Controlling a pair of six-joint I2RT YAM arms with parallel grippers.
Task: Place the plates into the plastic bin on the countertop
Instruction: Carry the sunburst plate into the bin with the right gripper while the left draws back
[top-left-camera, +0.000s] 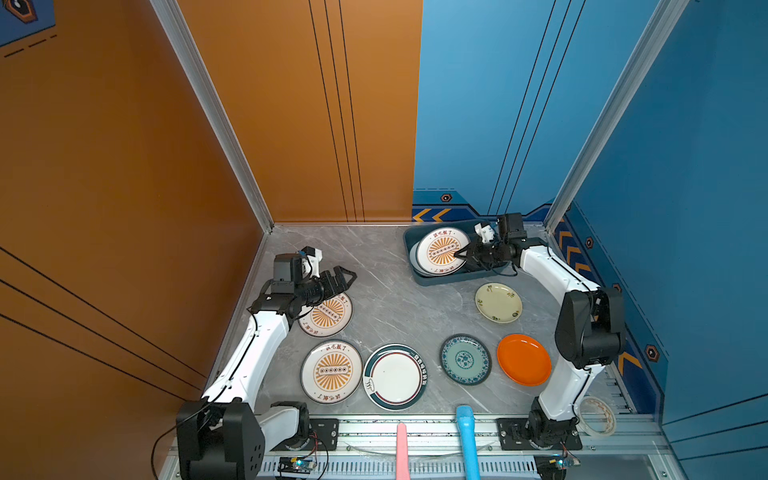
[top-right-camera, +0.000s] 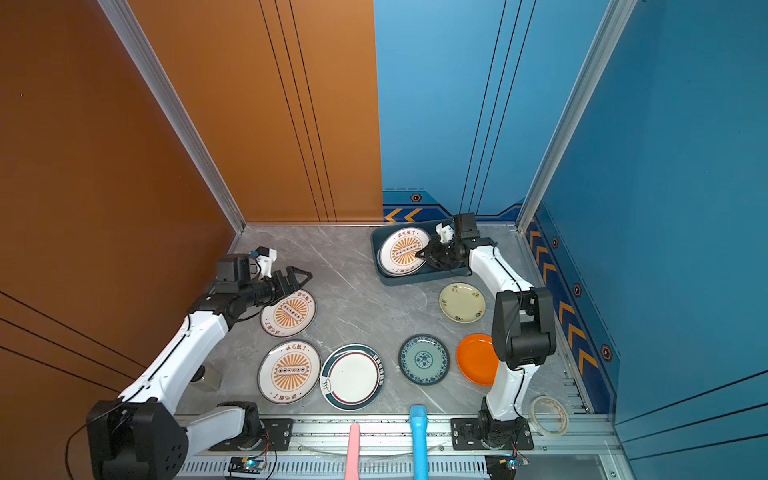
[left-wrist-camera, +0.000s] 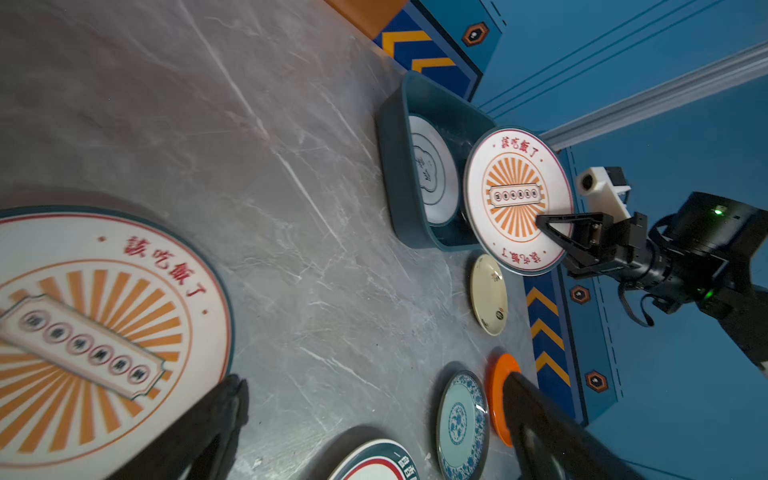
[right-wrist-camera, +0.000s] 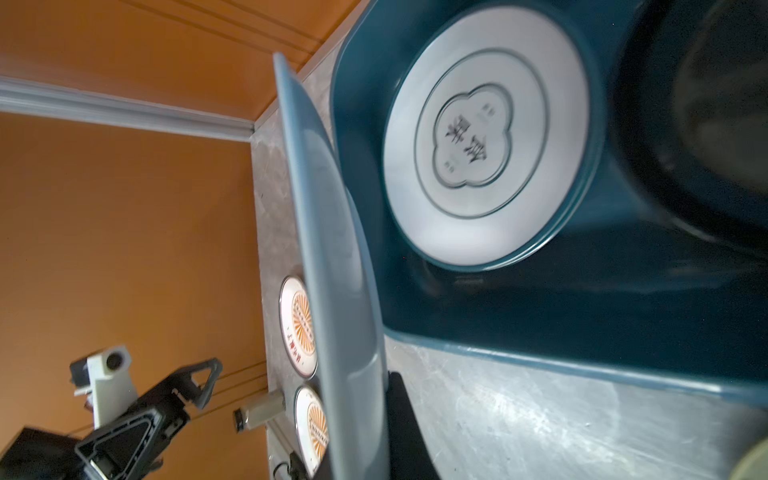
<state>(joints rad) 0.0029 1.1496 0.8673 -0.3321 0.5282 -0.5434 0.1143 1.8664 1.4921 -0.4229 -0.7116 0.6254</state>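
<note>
Presently a sunburst plate (top-left-camera: 442, 250) is clamped by the right gripper (top-left-camera: 460, 254) over the plastic bin (top-left-camera: 453, 279) at the far right corner of the countertop (top-left-camera: 390, 299); left gripper (top-left-camera: 348, 279) is spread near left edge, bare marble between.

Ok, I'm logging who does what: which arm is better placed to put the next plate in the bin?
Right. The right fingers grip a sunburst plate over the bin; the left fingers are open, empty, far from it.
</note>
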